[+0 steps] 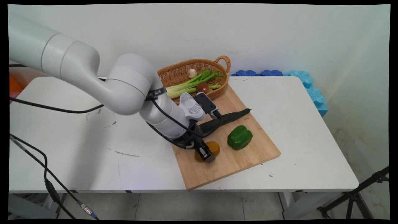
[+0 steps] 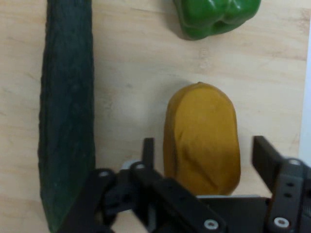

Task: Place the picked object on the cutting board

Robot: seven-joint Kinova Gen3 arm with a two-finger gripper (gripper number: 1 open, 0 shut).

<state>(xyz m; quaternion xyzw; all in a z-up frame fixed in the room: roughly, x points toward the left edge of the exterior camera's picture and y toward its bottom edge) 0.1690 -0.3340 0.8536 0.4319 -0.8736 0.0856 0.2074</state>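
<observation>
board (image 1: 242, 158): bears everything near me.
cucumber (image 2: 65, 121): just beside my left finger; a knock could roll it.
pepper (image 2: 216, 17): beyond, apart.
potato (image 2: 201, 141): between my fingers; may squirt out, being rounded.
gripper (image 2: 206, 158): open, astride potato.

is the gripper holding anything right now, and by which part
Nothing is held yet. The gripper is open, its fingers either side of the potato near one end, with gaps showing on both sides.

No readable text, label or number anywhere — the arm's strap print is too small.
</observation>
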